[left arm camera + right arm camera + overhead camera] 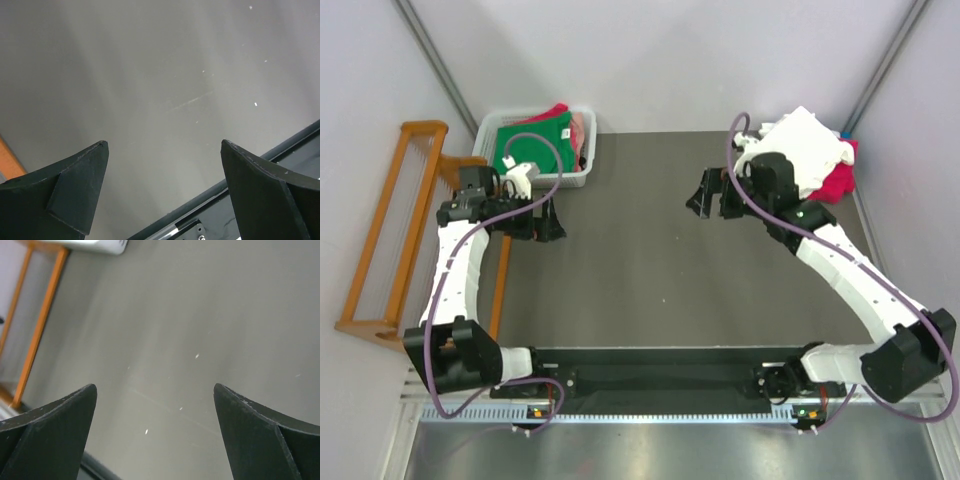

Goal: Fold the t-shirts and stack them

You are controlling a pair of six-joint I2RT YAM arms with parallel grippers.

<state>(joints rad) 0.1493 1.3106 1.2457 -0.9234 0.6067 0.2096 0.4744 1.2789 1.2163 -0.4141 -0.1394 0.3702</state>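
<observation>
A bright green t-shirt (pixel 542 145) lies on top in the white basket (pixel 582 178) at the back left, with red cloth (pixel 560 112) showing behind it. At the back right a white t-shirt (pixel 807 147) sits on a crimson one (pixel 840 180). My left gripper (pixel 552 220) hovers open over the bare table just in front of the basket; its wrist view (pixel 165 145) shows grey table and part of a black rail between the fingers. My right gripper (pixel 706 192) is open too, left of the white shirt, over bare table (pixel 155 387).
An orange wooden rack (pixel 395 225) stands along the left table edge; its bars (pixel 42 325) show in the right wrist view. The arm bases and a black rail (pixel 660 375) run along the near edge. Grey walls close in the back and sides.
</observation>
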